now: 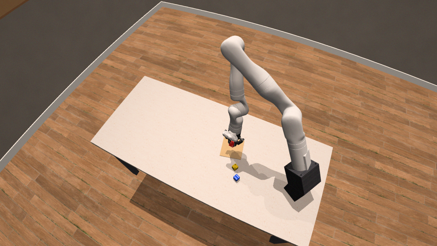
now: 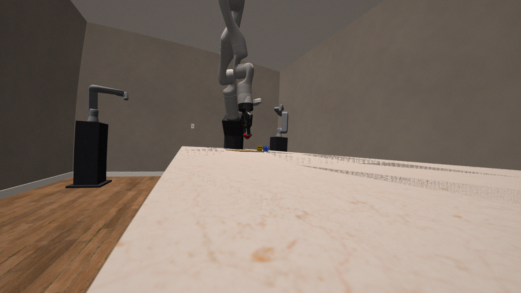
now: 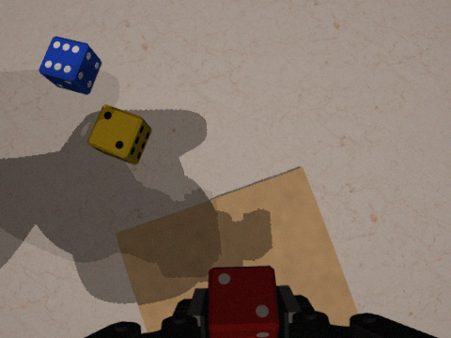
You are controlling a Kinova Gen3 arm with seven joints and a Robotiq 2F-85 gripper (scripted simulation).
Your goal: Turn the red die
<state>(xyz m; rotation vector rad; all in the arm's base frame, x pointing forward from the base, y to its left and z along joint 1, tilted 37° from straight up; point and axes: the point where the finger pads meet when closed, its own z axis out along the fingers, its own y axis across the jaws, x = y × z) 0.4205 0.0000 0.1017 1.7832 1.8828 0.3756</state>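
The red die (image 1: 231,144) (image 2: 247,136) (image 3: 242,297) is held in the air above the tan mat (image 1: 229,155) (image 3: 301,207), tilted, with an edge or corner pointing down in the exterior view. Its face with two pips faces the wrist camera; a sliver of another face shows below it. My gripper (image 2: 247,134) (image 3: 242,307) is shut on the red die, one finger on each side. The mat lies flat on the table. The yellow die (image 1: 235,166) (image 2: 259,148) (image 3: 117,133) shows 2 on top. The blue die (image 1: 236,177) (image 2: 265,148) (image 3: 68,61) shows 6 on top.
The white table (image 1: 158,122) (image 2: 291,204) carries the mat and dice. The yellow die lies off the mat, beyond its edge, with the blue die a little farther out. The black robot base (image 1: 302,177) stands at the table's right end. Arm shadows cover part of the mat.
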